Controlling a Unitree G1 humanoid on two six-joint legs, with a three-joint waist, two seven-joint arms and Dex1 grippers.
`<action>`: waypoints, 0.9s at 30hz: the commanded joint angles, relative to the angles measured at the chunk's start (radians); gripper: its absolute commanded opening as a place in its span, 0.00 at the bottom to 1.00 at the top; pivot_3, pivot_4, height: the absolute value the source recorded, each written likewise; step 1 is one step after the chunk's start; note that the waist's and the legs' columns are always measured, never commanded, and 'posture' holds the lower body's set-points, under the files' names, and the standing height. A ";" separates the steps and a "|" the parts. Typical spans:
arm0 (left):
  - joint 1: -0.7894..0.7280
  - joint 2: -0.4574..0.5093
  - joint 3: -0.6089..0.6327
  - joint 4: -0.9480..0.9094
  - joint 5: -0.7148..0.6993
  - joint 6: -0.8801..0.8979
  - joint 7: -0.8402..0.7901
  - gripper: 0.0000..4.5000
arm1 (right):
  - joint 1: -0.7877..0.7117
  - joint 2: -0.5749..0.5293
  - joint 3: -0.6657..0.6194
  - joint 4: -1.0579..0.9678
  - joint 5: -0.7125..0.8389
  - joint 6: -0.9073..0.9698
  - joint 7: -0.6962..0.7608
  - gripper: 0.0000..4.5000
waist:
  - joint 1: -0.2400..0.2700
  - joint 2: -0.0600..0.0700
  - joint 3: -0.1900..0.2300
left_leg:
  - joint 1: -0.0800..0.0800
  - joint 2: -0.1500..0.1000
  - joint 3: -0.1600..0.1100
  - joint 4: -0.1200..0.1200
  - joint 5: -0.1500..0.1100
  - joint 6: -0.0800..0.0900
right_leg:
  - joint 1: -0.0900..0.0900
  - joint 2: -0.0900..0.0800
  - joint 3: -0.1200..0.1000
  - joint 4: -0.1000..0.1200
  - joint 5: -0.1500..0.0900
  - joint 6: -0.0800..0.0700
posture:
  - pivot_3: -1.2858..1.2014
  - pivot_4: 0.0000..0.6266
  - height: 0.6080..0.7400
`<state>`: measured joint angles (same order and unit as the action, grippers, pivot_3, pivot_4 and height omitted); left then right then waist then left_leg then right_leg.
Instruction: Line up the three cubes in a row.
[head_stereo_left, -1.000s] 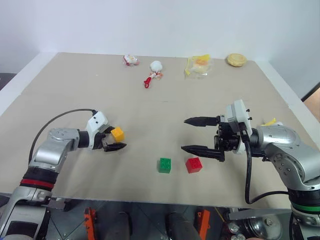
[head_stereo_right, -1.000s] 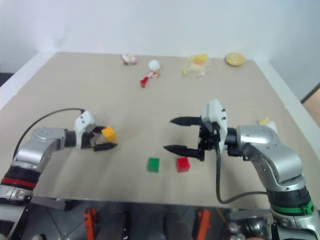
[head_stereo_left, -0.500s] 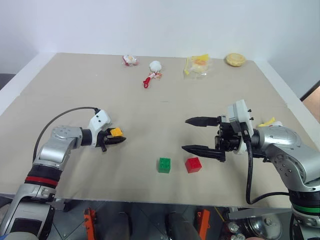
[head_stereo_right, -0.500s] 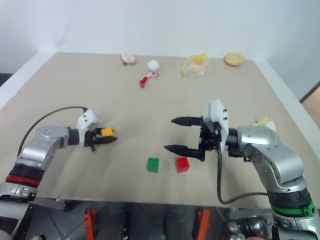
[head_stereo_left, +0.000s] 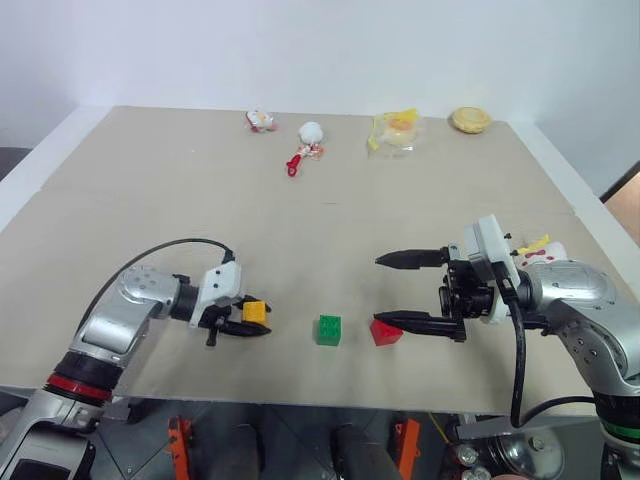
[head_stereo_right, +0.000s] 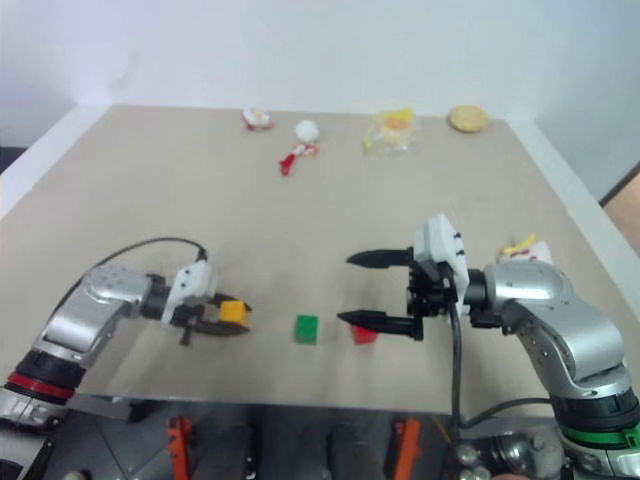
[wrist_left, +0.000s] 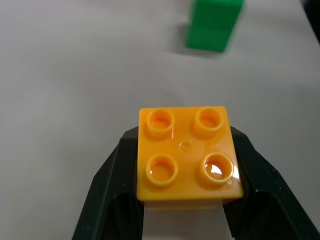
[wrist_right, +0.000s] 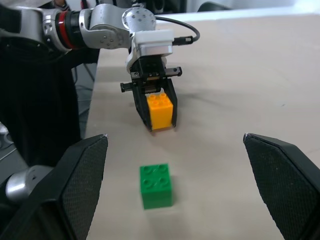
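Between the left gripper's (head_stereo_left: 252, 322) black fingers (wrist_left: 107, 185) sits the yellow-orange cube (wrist_left: 186, 155), its four studs glossy, while the plain green cube (head_stereo_left: 329, 330) and red cube (head_stereo_left: 385, 332) lie on the pale beige surface (head_stereo_left: 300, 230) beside the right gripper's (head_stereo_left: 402, 290) black fingers (head_stereo_left: 415, 322).

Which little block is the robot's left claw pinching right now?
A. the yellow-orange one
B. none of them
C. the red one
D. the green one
A: the left gripper is shut on the yellow-orange cube, a black finger on either side, while the green cube and the red cube sit free on the table.
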<state>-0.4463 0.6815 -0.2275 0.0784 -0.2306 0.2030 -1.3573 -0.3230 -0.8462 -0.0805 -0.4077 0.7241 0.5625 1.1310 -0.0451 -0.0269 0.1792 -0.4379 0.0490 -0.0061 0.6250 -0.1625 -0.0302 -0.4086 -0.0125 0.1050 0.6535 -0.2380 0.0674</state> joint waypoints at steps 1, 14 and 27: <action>-0.038 -0.023 -0.022 -0.025 0.016 -0.028 0.001 0.31 | 0.003 -0.014 -0.036 -0.038 0.008 -0.010 -0.003 1.00 | 0.000 0.000 0.000 | 0.000 0.000 0.000 0.000 0.000 0.000 | 0.000 0.000 0.000 0.000 0.000 0.000 | 0.52 0.24 0.98; -0.055 -0.092 -0.096 -0.071 0.023 0.023 -0.002 0.31 | 0.035 -0.022 -0.060 -0.069 0.015 -0.003 -0.034 1.00 | 0.000 0.000 0.000 | 0.000 0.000 0.000 0.000 0.000 0.000 | 0.000 0.000 0.000 0.000 0.000 0.001 | 0.52 0.24 0.98; -0.041 -0.034 -0.079 -0.075 0.022 0.034 -0.010 0.31 | 0.050 -0.030 -0.073 -0.084 0.023 0.006 -0.047 1.00 | 0.000 0.000 0.000 | 0.000 0.000 0.000 0.000 0.000 0.000 | 0.000 0.000 0.000 0.000 0.000 0.001 | 0.52 0.24 0.98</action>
<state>-0.4912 0.6303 -0.3363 0.0263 -0.2004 0.2412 -1.3618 -0.2724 -0.8641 -0.1206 -0.4533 0.7307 0.5696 1.0862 -0.0453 -0.0269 0.1792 -0.4380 0.0490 -0.0063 0.6253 -0.1626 -0.0302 -0.4085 -0.0121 0.1053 0.6535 -0.2382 0.0680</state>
